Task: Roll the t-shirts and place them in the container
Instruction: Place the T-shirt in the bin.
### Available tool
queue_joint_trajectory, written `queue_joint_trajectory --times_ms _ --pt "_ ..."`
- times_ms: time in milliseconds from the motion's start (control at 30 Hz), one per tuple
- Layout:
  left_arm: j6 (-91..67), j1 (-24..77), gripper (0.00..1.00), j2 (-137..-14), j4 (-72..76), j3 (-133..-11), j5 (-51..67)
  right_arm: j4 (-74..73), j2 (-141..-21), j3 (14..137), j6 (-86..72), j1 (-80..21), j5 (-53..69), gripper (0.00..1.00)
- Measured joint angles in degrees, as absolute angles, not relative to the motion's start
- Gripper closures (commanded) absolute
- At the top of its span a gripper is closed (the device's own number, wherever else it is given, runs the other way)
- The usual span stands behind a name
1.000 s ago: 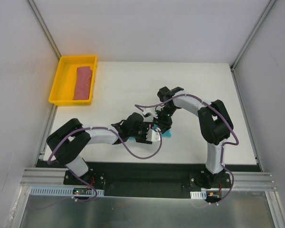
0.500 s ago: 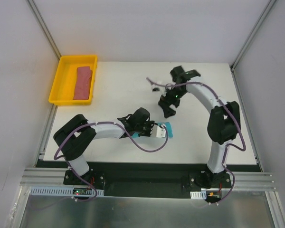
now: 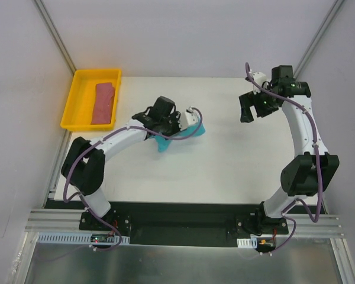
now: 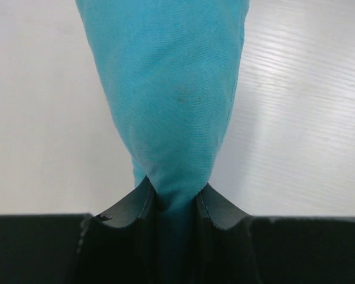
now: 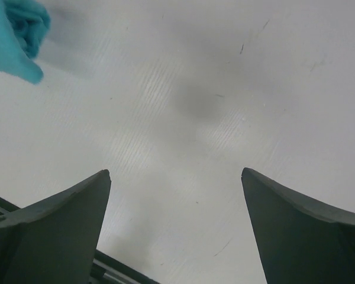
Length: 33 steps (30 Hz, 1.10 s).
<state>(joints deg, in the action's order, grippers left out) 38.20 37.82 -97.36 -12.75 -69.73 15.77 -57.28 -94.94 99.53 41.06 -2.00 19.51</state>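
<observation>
My left gripper [image 3: 188, 123] is shut on the turquoise-teal t-shirt [image 3: 164, 144], a bunched roll that hangs from it over the middle-left of the white table [image 3: 236, 165]. In the left wrist view the teal cloth [image 4: 171, 89] narrows to a pinch between my two dark fingers [image 4: 136, 204]. The rose-red t-shirt [image 3: 105, 102] lies rolled in the yellow tray [image 3: 71, 112] at the back left. My right gripper [image 3: 251, 113] hovers open at the back right, well apart from the teal cloth. Its wrist view shows wide jaws [image 5: 176, 171] over bare table, with the teal t-shirt [image 5: 15, 35] in the top-left corner.
The yellow tray sits at the table's back-left corner against the left wall rail [image 3: 53, 35]. Purple cables [image 3: 177, 137] loop around both arms. Enclosure walls close in the table on the left, back and right.
My left gripper closed on the teal t-shirt and carried it from the front middle up and toward the back. My right gripper let go, opened wide and drew away to the back right.
</observation>
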Motion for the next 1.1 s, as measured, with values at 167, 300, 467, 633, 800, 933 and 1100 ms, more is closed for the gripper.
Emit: queue_joint_trajectory --times_ms 167,300,467,633,800,933,1100 --pt "36.71 31.31 1.00 -97.01 -17.76 -78.43 13.91 -57.49 -94.50 95.02 35.68 -1.45 18.61 0.04" --pt "36.34 25.26 1.00 -97.71 -22.31 -86.30 11.18 -57.39 -94.52 94.91 32.51 -1.37 21.04 0.04" --pt "36.42 14.37 1.00 -101.08 -23.27 -96.38 5.13 -57.28 -96.14 95.29 29.28 -1.37 25.23 0.04" --pt "36.53 4.84 1.00 -106.30 -23.51 -102.83 -2.13 -57.19 -99.83 96.51 27.59 -1.37 27.33 0.04" --pt "36.62 -3.14 1.00 -111.50 -24.40 -107.18 -6.31 -57.01 -102.39 96.60 27.05 -1.37 27.68 0.04" --pt "36.84 -7.79 1.00 -114.54 -24.80 -108.81 -7.94 -57.30 -104.79 98.50 27.05 -1.37 27.64 0.04" --pt "36.99 -11.33 1.00 -119.11 -24.91 -111.35 -8.21 -57.28 -106.89 100.31 27.55 -1.78 26.83 0.04"
